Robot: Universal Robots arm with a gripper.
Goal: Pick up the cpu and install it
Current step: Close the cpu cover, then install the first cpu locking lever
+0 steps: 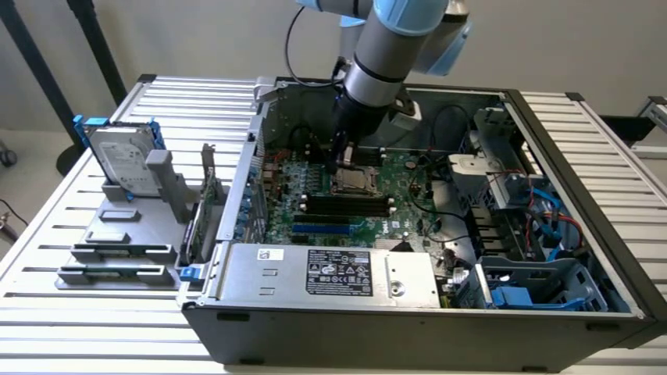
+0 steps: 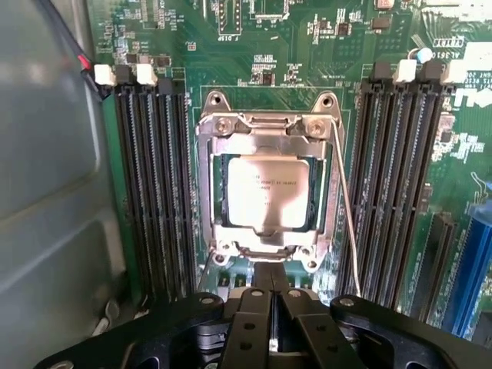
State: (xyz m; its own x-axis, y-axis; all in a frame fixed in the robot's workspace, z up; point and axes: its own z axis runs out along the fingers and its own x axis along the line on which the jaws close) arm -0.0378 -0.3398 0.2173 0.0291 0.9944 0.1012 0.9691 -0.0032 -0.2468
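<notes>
Inside the socket frame (image 2: 265, 131), cpu (image 2: 267, 192) lying flat, tool (image 2: 270, 278) closed together, empty, just beyond the frame's edge.

I was working in what looked like a robotics lab. A slatted aluminium table (image 1: 604, 156) carried an opened desktop PC case (image 1: 417, 332), its motherboard (image 1: 411, 170) bare with the cpu (image 2: 267, 191) in the socket. Beside it, a grey parts fixture (image 1: 115, 238) racked a hard drive (image 1: 123, 160), all beneath a Universal Robots arm (image 1: 380, 70).
</notes>
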